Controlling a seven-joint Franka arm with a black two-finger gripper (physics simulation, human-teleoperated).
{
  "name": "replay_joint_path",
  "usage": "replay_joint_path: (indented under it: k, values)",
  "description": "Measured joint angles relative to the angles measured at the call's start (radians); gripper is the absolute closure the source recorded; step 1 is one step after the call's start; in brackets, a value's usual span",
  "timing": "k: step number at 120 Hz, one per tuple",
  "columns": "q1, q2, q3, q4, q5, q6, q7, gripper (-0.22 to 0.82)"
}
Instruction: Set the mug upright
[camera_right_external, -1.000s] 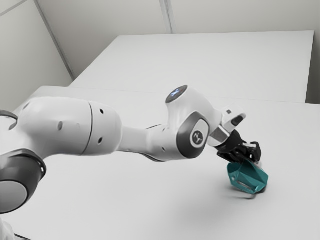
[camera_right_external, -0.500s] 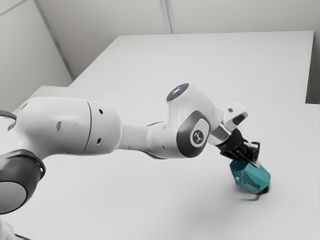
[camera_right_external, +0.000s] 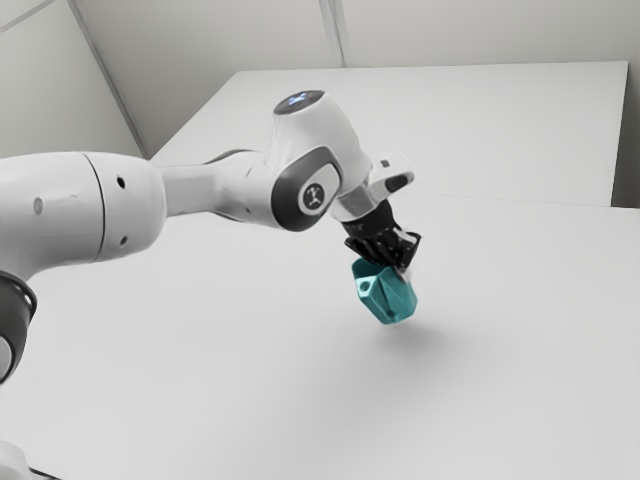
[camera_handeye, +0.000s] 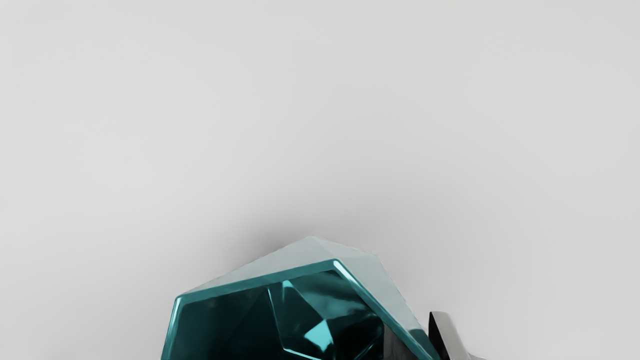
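Currently, gripper (camera_right_external: 402, 266): over the table (camera_right_external: 540, 370), fingers clamped on the mug's wall, one tip inside the mouth and one outside.
Mug (camera_right_external: 386, 294): hanging just below the gripper, raised off the table with its shadow under it, tilted, not yet upright.
Table edge: its far line passes behind the gripper, with a pale surface (camera_right_external: 440, 120) beyond.
Room to move: tabletop reaches well out from the gripper toward the exterior view's left and right.
Inside the mug: dark teal facets with bright glints, plus that one fingertip (camera_handeye: 394, 346).
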Motion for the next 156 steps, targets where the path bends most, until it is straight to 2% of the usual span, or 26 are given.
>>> replay_joint_path:
  k: [35, 67, 111, 156]
  values:
    - [0.001, 0.0, 0.081, -0.002, 0.122, -0.129, -0.038, 0.78]
    - [0.009, 0.014, 0.119, 0.004, 0.143, -0.099, -0.059, 0.78]
    - [0.029, 0.094, 0.131, 0.06, 0.1, 0.004, -0.08, 0.78]
    - [0.166, 0.042, 0.112, 0.017, 0.131, -0.07, -0.086, 0.78]
